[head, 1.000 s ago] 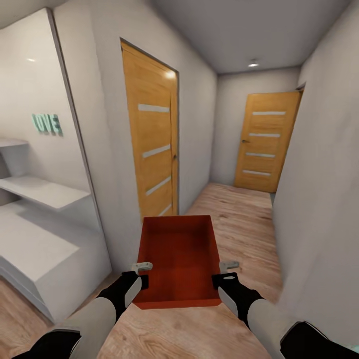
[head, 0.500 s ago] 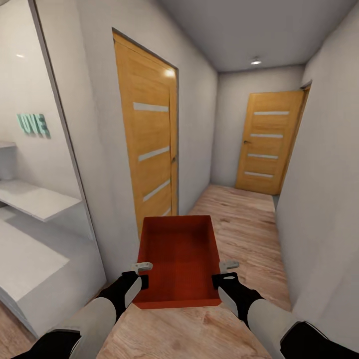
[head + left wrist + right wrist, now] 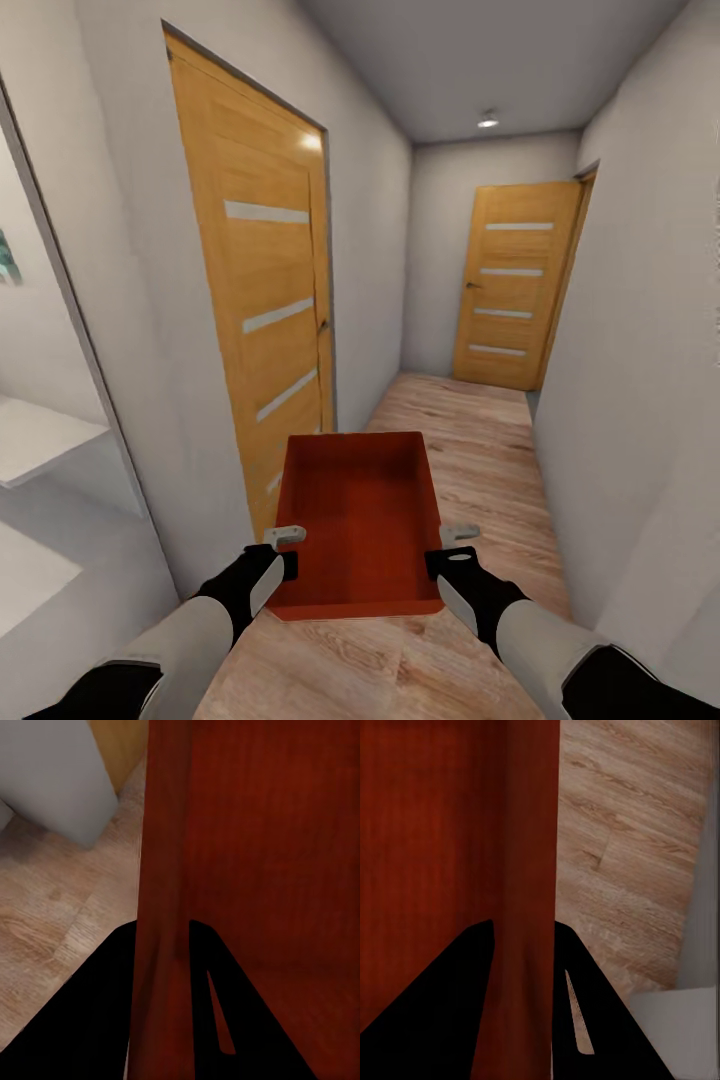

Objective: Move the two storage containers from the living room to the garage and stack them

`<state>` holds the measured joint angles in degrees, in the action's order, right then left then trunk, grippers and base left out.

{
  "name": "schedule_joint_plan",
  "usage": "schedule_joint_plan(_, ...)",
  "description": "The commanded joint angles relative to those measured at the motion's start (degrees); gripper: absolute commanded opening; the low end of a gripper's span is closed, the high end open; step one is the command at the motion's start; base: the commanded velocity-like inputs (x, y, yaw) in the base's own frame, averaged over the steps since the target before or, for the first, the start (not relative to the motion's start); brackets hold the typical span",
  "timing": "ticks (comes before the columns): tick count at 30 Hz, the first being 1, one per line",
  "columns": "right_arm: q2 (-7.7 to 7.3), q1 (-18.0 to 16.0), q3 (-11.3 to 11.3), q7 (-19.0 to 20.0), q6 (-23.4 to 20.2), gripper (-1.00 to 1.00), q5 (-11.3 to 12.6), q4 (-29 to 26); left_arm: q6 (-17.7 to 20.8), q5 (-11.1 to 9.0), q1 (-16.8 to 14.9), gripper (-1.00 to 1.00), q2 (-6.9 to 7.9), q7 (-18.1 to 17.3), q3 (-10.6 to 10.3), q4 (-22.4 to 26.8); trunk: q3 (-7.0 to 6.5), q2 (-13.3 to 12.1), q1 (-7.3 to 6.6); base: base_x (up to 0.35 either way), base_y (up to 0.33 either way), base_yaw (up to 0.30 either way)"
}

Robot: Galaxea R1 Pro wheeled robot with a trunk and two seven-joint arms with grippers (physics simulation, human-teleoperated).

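Observation:
One orange-red storage container, lidless and empty, hangs level in front of me above a light wood-plank hallway floor. My left gripper is shut on its left side wall near the front corner. On the opposite wall, my right gripper is shut at the same height. In the left wrist view the container wall runs between the dark fingers of the left gripper. The right wrist view has the other wall clamped by the right gripper. The garage is out of view.
I am in a narrow corridor with pale grey walls. A closed wooden door stands close on the left, and another door stands open at the corridor's end. The right wall is close. A white shelf sits at far left.
The whole view has shifted: the camera moved forward into the corridor, so the left door looms larger and the shelf slid off left. The container stays held the same way.

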<state>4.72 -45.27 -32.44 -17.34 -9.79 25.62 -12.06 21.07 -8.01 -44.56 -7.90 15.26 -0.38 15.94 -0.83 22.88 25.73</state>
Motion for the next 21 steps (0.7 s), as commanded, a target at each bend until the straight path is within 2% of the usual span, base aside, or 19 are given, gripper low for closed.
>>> schedule_joint_plan(1, -0.04, -0.02, -0.70, -0.51, -0.41, -1.00, 0.92, 0.11, 0.02, 2.03, 0.00, -1.00, 0.52, 1.09, -0.06, 0.32, 0.02, 0.04, 0.05, 0.322, 0.000, -0.231)
schedule_joint_plan(21, -0.06, -0.08, -0.70, -0.51, -0.41, -1.00, 0.92, 0.11, 0.02, 2.03, 0.00, -1.00, 0.52, 1.10, -0.06, 0.32, 0.02, 0.04, 0.05, 0.322, 0.000, -0.212)
